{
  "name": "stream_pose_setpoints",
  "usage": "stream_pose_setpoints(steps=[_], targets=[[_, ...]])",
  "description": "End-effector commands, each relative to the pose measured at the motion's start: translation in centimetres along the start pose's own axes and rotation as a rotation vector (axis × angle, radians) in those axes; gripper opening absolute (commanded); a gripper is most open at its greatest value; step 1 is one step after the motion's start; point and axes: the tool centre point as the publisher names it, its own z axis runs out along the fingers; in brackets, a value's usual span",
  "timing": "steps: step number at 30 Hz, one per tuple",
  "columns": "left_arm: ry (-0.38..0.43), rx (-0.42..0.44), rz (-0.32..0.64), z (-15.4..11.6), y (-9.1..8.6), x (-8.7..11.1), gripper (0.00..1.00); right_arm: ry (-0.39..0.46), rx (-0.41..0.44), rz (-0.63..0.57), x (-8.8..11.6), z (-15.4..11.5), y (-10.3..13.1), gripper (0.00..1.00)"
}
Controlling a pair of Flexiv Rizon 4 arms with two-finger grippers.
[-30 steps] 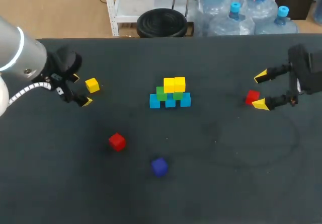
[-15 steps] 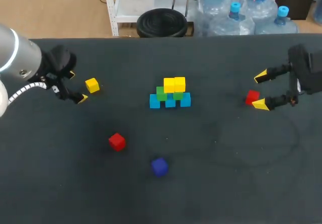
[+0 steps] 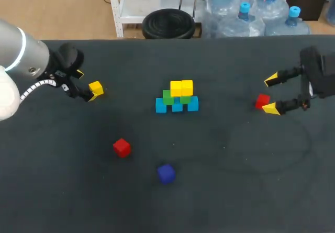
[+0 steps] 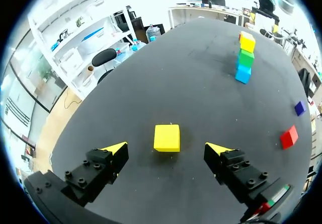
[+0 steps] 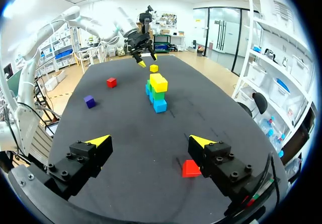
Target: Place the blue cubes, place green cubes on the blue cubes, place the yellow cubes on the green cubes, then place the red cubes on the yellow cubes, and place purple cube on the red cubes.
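STEP: yellow tier, pick pending | LEFT HAND [image 3: 86, 86]: wide, straddling loose yellow cube [image 4: 167, 137] without contact; cube on table, well apart from stack [image 3: 177, 97] | RIGHT HAND [image 3: 270, 93]: wide, near red cube [image 3: 262, 101] | NEXT: probably lower, close squarely, carry to stack.

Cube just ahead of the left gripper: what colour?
It is a yellow cube, clearest in left wrist view.

no readable text, no labels, no numbers, no signs on anything
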Motion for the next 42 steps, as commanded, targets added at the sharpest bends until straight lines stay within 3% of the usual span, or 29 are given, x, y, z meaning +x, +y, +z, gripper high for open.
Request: stream_pose_setpoints(steps=[1, 16, 17, 19, 21, 28, 29, 32, 42], targets=[[-0.005, 0.000, -0.009, 0.8, 0.2, -0.1, 1.00, -0.002, 0.000, -0.001, 0.0, 0.0, 0.0, 1.00], [-0.026, 0.016, -0.021, 1.9, -0.2, -0.7, 1.00, -0.002, 0.000, -0.001, 0.0, 0.0, 0.0, 1.00], [-0.027, 0.019, -0.020, 2.0, -0.1, -0.7, 0.90, -0.002, 0.000, -0.001, 0.0, 0.0, 0.0, 1.00], [-0.027, 0.025, -0.020, 2.2, -0.1, -0.6, 0.82, -0.002, 0.000, -0.001, 0.0, 0.0, 0.0, 1.00], [-0.026, 0.028, -0.017, 2.3, -0.1, -0.6, 0.50, -0.002, 0.000, -0.001, 0.0, 0.0, 0.0, 1.00], [-0.022, 0.033, -0.012, 2.4, 0.0, -0.4, 0.40, -0.002, 0.000, -0.001, 0.0, 0.0, 0.0, 1.00], [-0.022, 0.034, -0.012, 2.5, 0.0, -0.4, 0.35, -0.002, 0.000, -0.001, 0.0, 0.0, 0.0, 1.00], [-0.025, 0.034, -0.012, 2.5, -0.1, -0.3, 0.00, -0.002, 0.000, -0.001, 0.0, 0.0, 0.0, 1.00], [-0.020, 0.035, 0.024, 1.4, -0.4, -1.3, 0.00, -0.002, 0.000, -0.001, 0.0, 0.0, 0.0, 1.00]])
